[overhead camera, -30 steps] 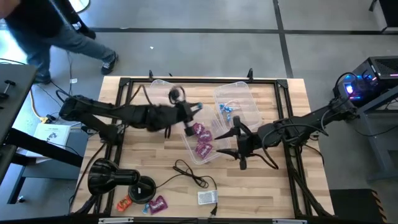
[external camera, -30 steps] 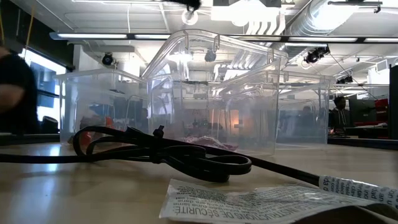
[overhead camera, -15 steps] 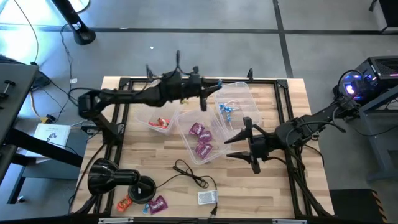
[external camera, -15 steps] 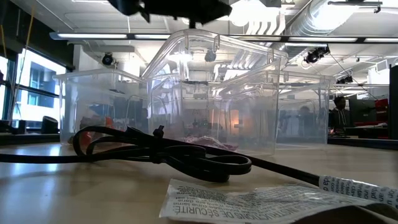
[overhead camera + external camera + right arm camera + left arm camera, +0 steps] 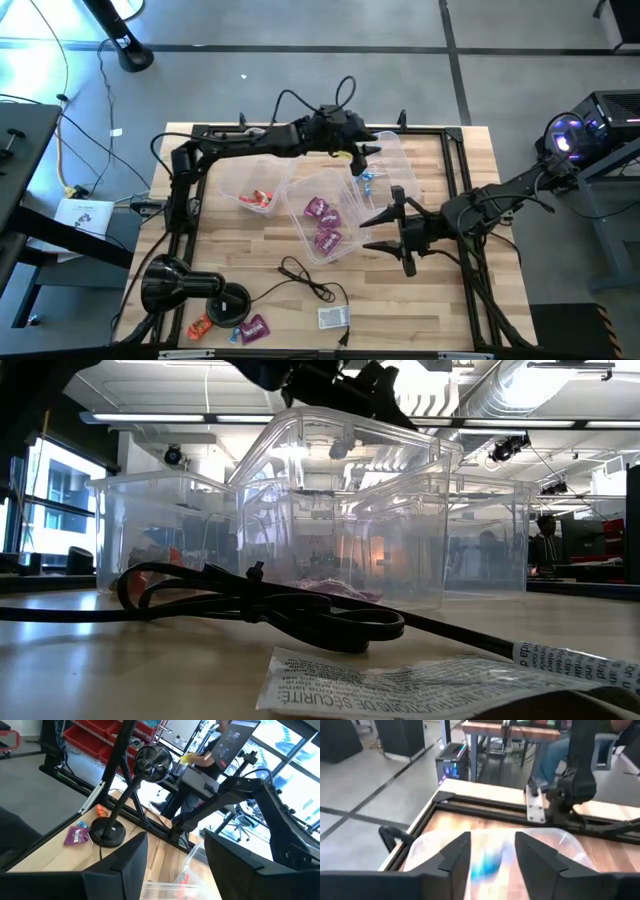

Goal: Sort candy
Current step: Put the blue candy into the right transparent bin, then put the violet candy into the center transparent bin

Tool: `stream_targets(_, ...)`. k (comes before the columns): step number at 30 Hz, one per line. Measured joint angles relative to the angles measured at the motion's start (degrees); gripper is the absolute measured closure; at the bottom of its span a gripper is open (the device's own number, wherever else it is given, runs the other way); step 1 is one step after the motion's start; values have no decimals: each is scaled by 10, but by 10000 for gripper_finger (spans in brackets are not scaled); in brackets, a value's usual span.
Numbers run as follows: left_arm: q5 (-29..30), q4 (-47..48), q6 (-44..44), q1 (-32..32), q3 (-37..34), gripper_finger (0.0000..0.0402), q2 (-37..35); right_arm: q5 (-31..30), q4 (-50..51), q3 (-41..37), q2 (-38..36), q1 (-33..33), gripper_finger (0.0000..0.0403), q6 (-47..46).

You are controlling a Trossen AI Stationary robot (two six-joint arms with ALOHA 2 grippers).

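Overhead, my left gripper [image 5: 362, 160], fingers parted and holding nothing, hangs over the clear bin [image 5: 395, 150] of blue candy [image 5: 365, 180] near the table's far edge; my right gripper [image 5: 368, 230], fingers wide, waits beside the bins

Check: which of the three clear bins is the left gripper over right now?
The bin holding the light blue candy, farthest to the right. The left gripper hangs above it; the other two bins hold purple and orange-red candy.

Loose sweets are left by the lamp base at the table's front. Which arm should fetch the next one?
Neither is close. Left, probably: those candies lie on its side of the table. The left claw is over the far bin for now.
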State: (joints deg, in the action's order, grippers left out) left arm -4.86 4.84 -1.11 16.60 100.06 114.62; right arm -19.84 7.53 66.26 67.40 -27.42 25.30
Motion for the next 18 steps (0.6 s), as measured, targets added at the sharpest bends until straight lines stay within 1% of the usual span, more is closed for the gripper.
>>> stream_targets(5, -22, -7, 4, -9, 6, 210, -12, -7, 0, 0, 0, 0, 210, -4)
stream_targets(7, -24, 15, 8, -13, 7, 197, -25, -8, 0, 0, 0, 0, 210, -4)
stream_targets(9, -24, 82, 10, -15, 7, 191, -49, -12, 0, 0, 0, -2, 210, -4)
stream_targets(13, -24, 286, 5, -27, 2, 187, -116, -16, 0, 0, 0, -4, 210, -8)
stream_targets(14, -23, 323, 0, -34, -3, 187, -135, -16, 0, 0, 0, -4, 210, -8)
stream_targets(16, -21, 373, -5, -57, -20, 187, -175, -16, 1, 0, 0, -4, 210, -8)
stream_targets(18, -7, 384, -6, -86, -44, 187, -218, -16, 1, 0, 0, -4, 210, -9)
